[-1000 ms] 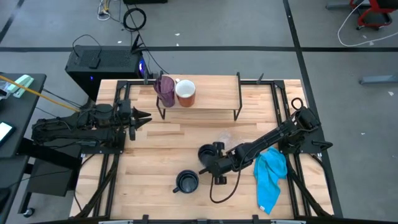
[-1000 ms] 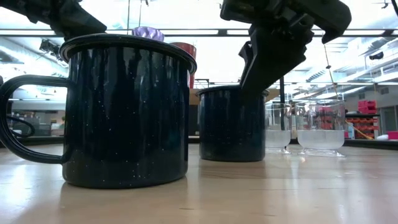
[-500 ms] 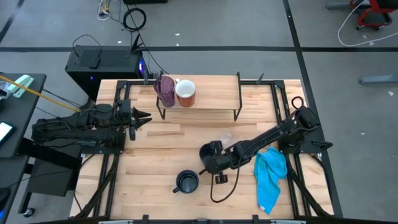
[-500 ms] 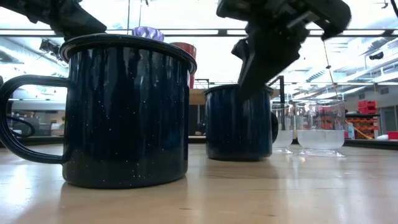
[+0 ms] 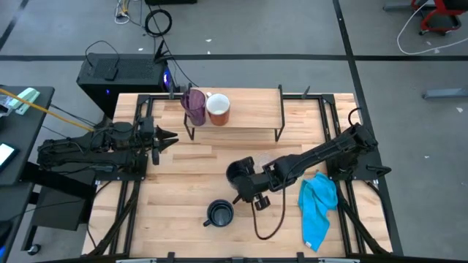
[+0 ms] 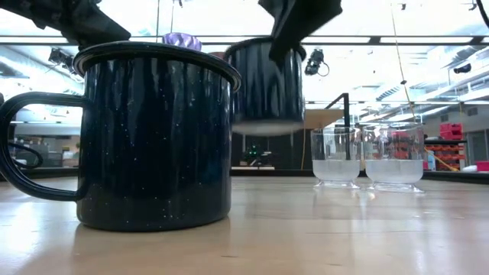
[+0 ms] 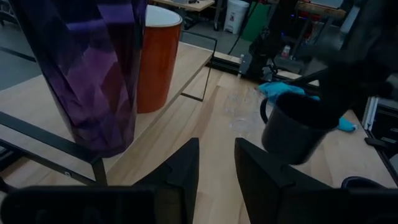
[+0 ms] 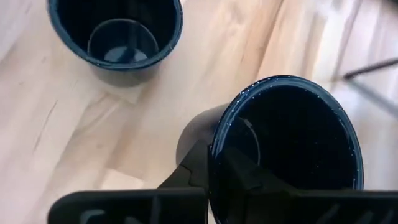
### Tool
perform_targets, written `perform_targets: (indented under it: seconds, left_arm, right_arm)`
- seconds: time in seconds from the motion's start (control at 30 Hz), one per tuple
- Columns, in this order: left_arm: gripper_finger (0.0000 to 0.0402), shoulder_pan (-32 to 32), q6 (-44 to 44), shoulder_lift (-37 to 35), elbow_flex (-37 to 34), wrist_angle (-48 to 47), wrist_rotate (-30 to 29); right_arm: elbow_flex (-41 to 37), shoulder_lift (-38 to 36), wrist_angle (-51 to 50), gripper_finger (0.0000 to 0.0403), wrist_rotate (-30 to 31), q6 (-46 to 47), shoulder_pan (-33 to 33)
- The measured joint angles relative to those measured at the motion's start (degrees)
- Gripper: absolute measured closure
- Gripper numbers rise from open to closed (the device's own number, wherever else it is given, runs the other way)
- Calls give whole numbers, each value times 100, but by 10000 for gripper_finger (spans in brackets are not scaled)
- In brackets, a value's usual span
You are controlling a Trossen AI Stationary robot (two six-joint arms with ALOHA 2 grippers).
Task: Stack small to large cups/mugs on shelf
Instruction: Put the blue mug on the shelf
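Navy enamel, the lifted mug (image 5: 238,172) hangs at the centre of the high view, clear of the tabletop (image 5: 197,175); in the low view its base floats above the wood. The right gripper (image 8: 214,168) is clamped narrowly on its rim, one finger inside and one outside. Lower centre, the second navy mug (image 5: 219,214) stands on the table. Two clear glasses (image 6: 367,156) sit right of centre in the low view. At upper centre, the purple tumbler (image 5: 194,107) and white-and-orange mug (image 5: 218,109) stand side by side on the shelf (image 5: 256,109). The left gripper (image 5: 168,139) waits at left, fingers slightly parted, empty.
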Motion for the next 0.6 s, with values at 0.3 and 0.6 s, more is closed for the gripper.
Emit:
perform_targets:
  seconds: [0.3,0.6]
  left_arm:
    - [292,1,9,0,0,-27,0]
    - [292,0,6,0,0,-46,0]
  right_arm:
    - [448,-367,-859,386,281,-1833,-381]
    - [454,-1096,-1398,386,298,-3683,-1141]
